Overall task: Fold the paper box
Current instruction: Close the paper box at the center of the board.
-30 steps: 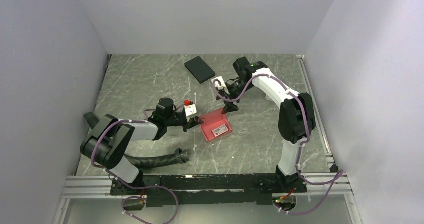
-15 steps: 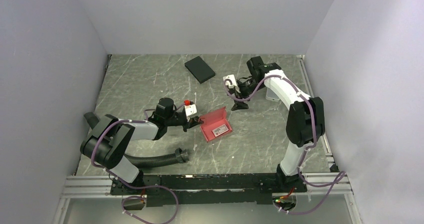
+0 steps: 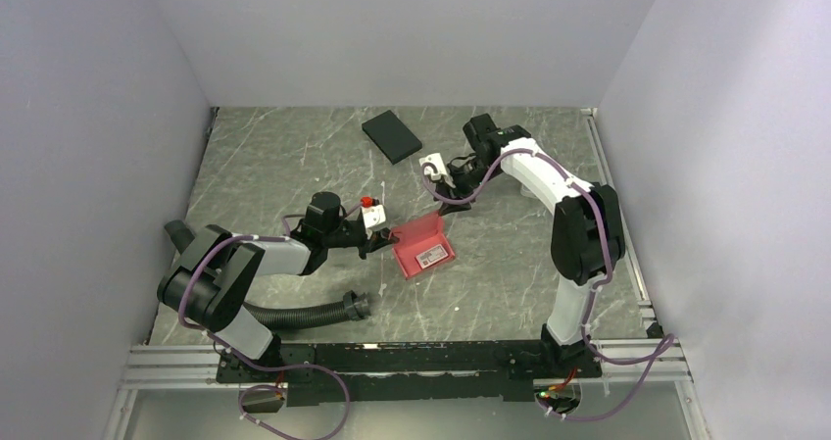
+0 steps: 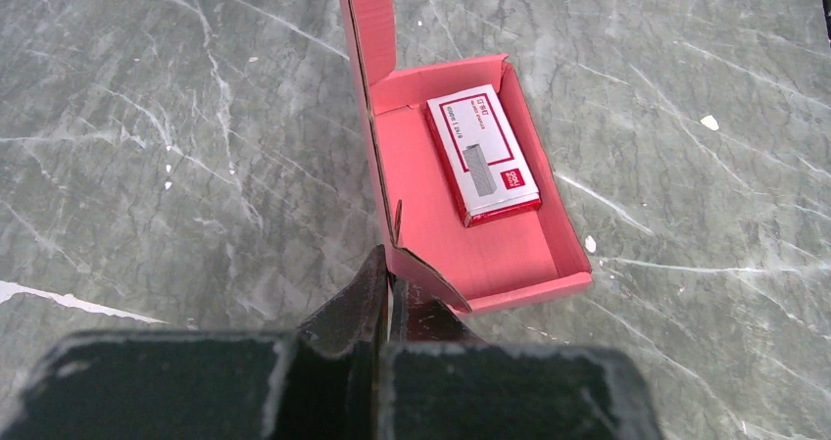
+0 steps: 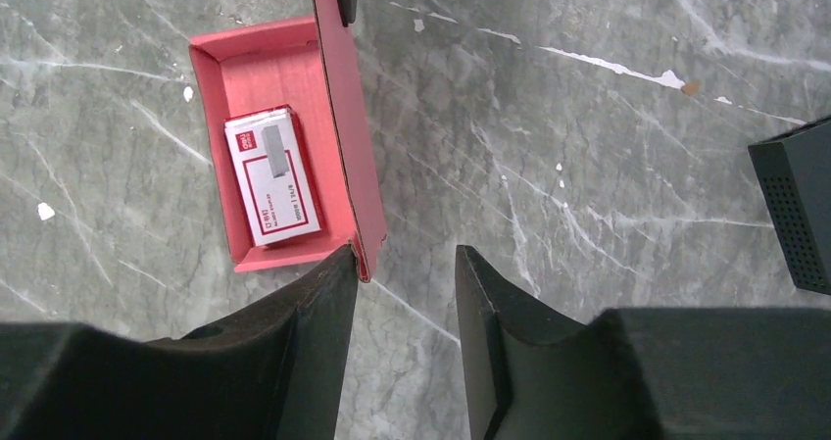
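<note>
On the left side of the grey marbled desk (image 3: 255,166), close to its near edge, a black corrugated hose (image 3: 304,313) lies beside my left arm. That arm reaches low across the desk toward its middle. There my left gripper (image 3: 377,239) is pressed together on the paper box (image 3: 423,246), pinching the thin cardboard at the box's left corner, where a side wall meets a small folded tab. In my left wrist view the two fingers meet with only the card between them.

Farther back, near the middle of the desk's far edge, a black flat box (image 3: 392,135) rests well apart from everything else.

The paper box sits open around the middle of the desk, a shallow pinkish-red tray with its walls up. Its long flap (image 5: 345,136) stands upright along one side. Inside the tray a red-and-white carton (image 4: 482,161) lies flat against the floor of the box.

To the right, my right gripper (image 5: 404,264) hangs over the far end of the paper box with its fingers spread and nothing between them. The end corner of the long flap shows just beside one fingertip; I cannot tell whether they touch.
</note>
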You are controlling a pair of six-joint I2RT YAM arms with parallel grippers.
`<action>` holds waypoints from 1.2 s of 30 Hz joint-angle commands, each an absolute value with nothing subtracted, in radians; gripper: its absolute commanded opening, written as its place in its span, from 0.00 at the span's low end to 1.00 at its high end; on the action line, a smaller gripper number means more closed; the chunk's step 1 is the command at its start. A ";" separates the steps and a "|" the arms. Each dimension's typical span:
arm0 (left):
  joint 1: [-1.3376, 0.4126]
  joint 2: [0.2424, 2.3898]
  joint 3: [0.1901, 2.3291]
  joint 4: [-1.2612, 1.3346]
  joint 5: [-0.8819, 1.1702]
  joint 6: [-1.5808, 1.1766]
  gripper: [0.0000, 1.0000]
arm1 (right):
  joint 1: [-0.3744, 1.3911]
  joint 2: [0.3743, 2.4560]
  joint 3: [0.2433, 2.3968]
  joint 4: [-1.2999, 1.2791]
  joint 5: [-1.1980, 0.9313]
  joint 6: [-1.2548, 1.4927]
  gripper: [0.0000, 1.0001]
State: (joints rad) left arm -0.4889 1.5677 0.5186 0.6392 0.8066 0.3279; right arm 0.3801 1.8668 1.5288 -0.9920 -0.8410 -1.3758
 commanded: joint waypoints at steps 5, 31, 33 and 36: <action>-0.495 1.550 0.542 0.643 0.830 0.350 0.00 | 0.413 1.877 1.558 -0.963 -0.844 -1.359 0.36; -0.495 1.550 0.540 0.651 0.830 0.345 0.00 | 0.442 1.923 1.611 -1.025 -0.887 -1.334 0.08; -0.495 1.550 0.538 0.653 0.829 0.345 0.00 | 0.445 1.925 1.614 -1.025 -0.890 -1.329 0.08; -0.495 1.548 0.538 0.653 0.829 0.345 0.00 | 0.449 1.927 1.614 -1.025 -0.898 -1.325 0.08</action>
State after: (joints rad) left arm -0.4877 1.5681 0.5186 0.6300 0.8062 0.3244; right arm 0.4191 1.9129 1.5761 -1.0286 -0.8272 -1.3373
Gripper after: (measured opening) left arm 0.022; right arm 0.091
